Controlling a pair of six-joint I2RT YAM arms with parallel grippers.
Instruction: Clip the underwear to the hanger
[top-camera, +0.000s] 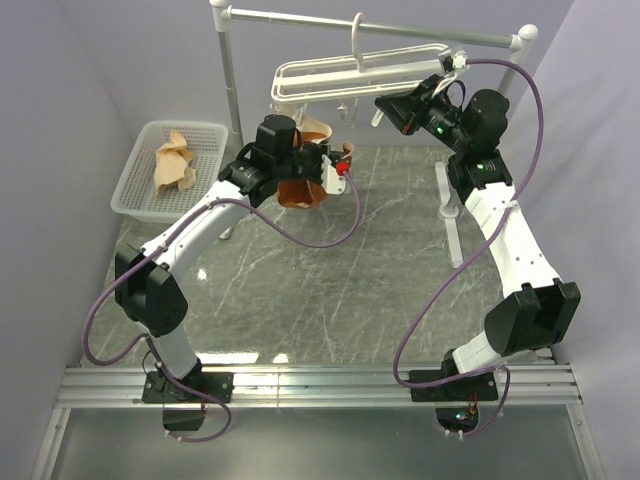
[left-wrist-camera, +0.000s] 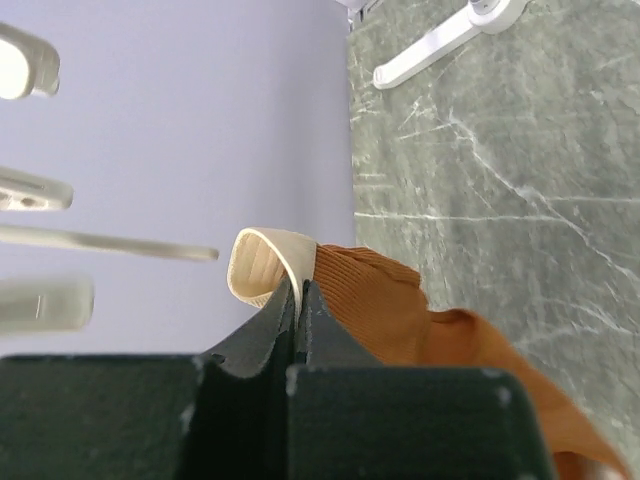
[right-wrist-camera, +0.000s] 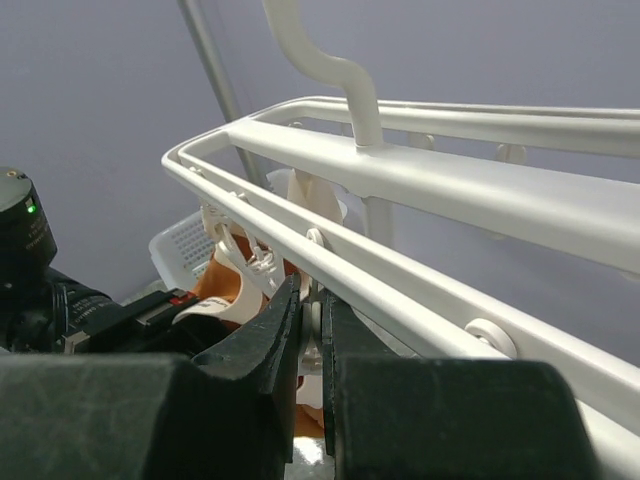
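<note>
– Left wrist view: what is pinched here?
– The left gripper (left-wrist-camera: 300, 298) clamps the folded beige waistband of the ribbed rust-orange fabric underwear (left-wrist-camera: 400, 310), held above the grey-green marbled table (left-wrist-camera: 500, 150), just below the hanger.
– And the right gripper (right-wrist-camera: 311, 305)?
– Pressed together on a small white dangling clip (right-wrist-camera: 316, 242) under the white plastic parallel-bar hanger (right-wrist-camera: 450, 190).

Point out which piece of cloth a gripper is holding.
The rust-orange underwear, pinched at its beige waistband by the left gripper; the tan cloth lies loose in the white basket.
</note>
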